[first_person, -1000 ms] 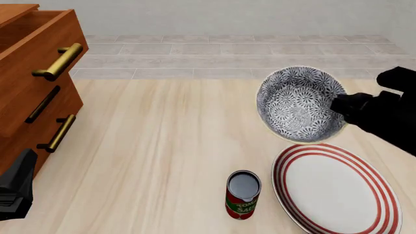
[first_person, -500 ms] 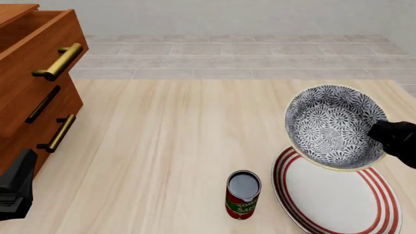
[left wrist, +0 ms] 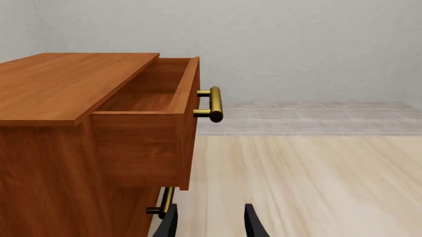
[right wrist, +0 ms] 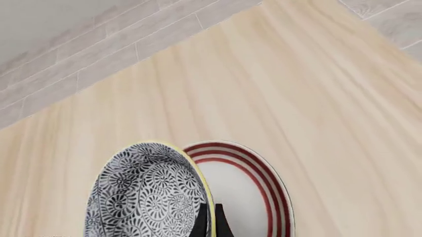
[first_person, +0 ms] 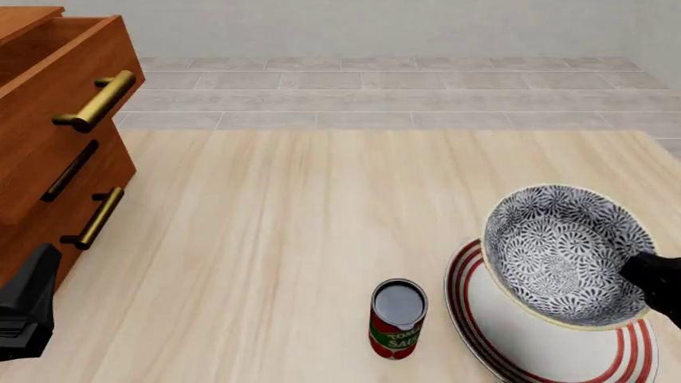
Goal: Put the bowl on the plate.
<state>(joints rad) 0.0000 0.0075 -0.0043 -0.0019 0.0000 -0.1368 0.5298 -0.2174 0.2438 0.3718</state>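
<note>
The blue-grey floral bowl (first_person: 562, 254) hangs tilted above the far part of the white, red-ringed plate (first_person: 498, 335), near the table's front right. My right gripper (first_person: 642, 274) is shut on the bowl's right rim. In the right wrist view the fingertips (right wrist: 201, 221) pinch the yellowish rim of the bowl (right wrist: 148, 192), with the plate (right wrist: 247, 190) beneath and beside it. Whether the bowl touches the plate I cannot tell. My left gripper (first_person: 29, 307) rests at the front left, far from both; its fingers (left wrist: 170, 224) stand open around nothing.
A tomato sauce can (first_person: 398, 317) stands upright just left of the plate. A wooden drawer cabinet (first_person: 64, 136) with brass handles fills the left side, its top drawer (left wrist: 155, 123) pulled open beside my left gripper.
My right gripper has carried the bowl toward the front and down, from beyond the plate to over it. The left arm, can and plate have stayed put.
</note>
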